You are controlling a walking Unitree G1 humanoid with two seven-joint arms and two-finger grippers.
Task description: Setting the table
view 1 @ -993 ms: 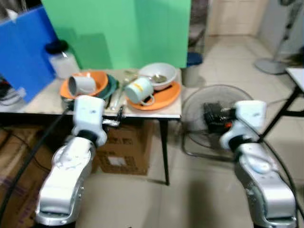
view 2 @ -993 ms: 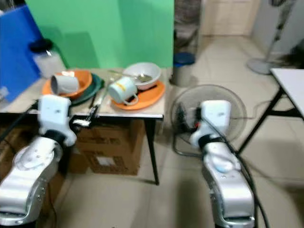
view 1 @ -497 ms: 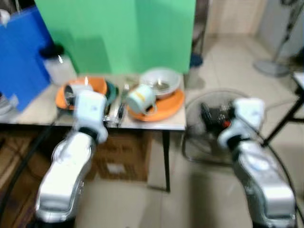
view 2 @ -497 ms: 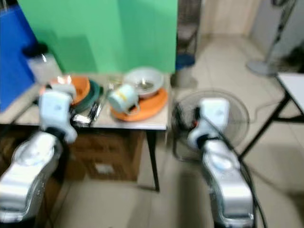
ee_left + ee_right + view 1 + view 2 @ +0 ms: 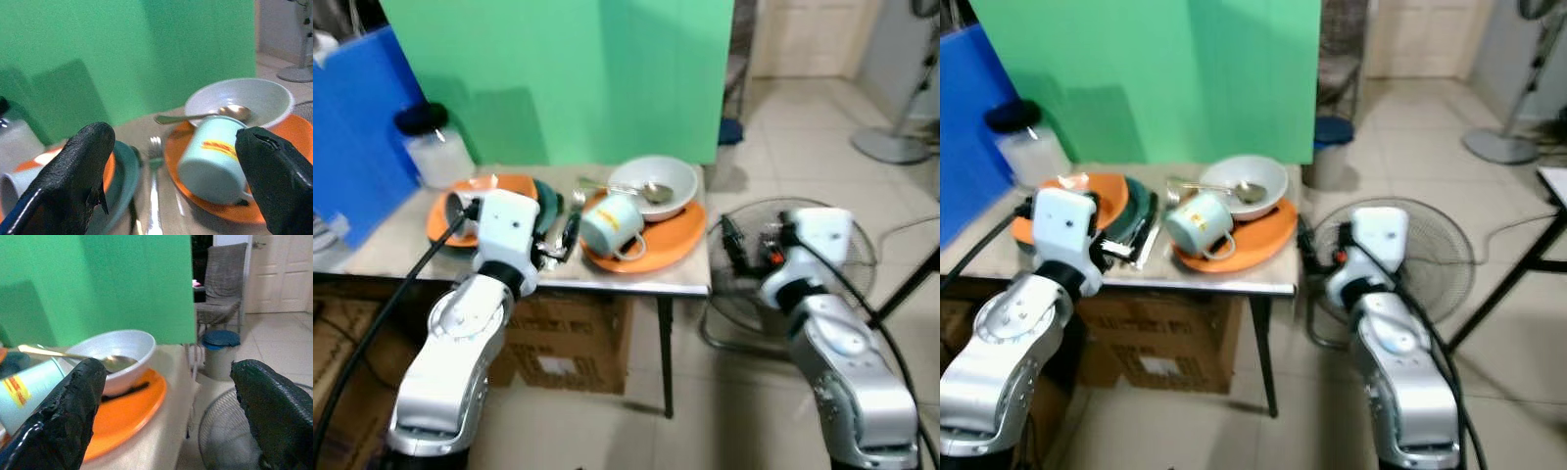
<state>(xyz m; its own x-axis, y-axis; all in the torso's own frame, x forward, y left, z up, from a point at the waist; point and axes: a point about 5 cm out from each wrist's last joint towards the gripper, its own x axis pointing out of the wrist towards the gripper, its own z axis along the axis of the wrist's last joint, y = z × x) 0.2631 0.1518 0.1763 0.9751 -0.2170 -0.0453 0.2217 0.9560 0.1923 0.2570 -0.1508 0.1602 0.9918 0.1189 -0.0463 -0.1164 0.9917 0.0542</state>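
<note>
The left gripper (image 5: 171,186) hovers wide open before the fork (image 5: 154,196) and tipped mug (image 5: 215,164). The right gripper (image 5: 166,416), jaws equally wide, faces the white bowl (image 5: 120,355), whose spoon (image 5: 73,355) seems to rest inside

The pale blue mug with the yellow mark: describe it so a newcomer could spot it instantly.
On the small beige table before the green screen, find the orange plate at its right end. The pale blue enamel mug lies tipped on its side there, in front of the white bowl holding a metal spoon, marked by a yellow print.

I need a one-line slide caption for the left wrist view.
Open left gripper faces a tipped mug on an orange plate, beside a fork.
</note>
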